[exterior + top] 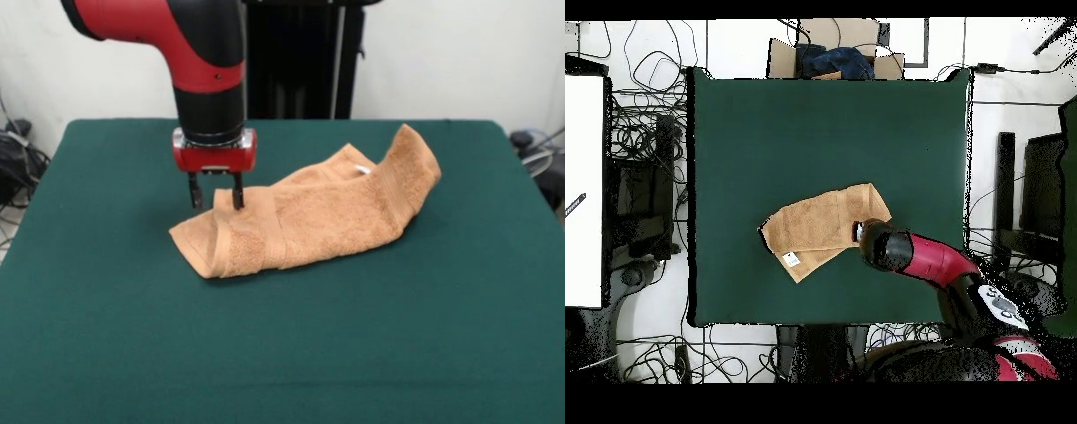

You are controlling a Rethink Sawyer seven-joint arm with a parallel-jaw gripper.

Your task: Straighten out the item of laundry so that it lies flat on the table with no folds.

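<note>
**Jaws parted over towel's corner**

Parted, grasping nothing, the one gripper (pixel 214 201) stands with two fingers (pixel 193 192) astride the far left corner of one towel (pixel 318 216), which lies folded and rumpled mid-table (pixel 106 336), one tag (pixel 792 259) showing.

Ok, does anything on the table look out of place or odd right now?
Only the towel: it lies folded over itself, with one end humped up off the table rather than flat. The gripper stands at its other end, fingers apart. Nothing looks spilled or damaged.

No legible text (tag perhaps blurred)
</note>
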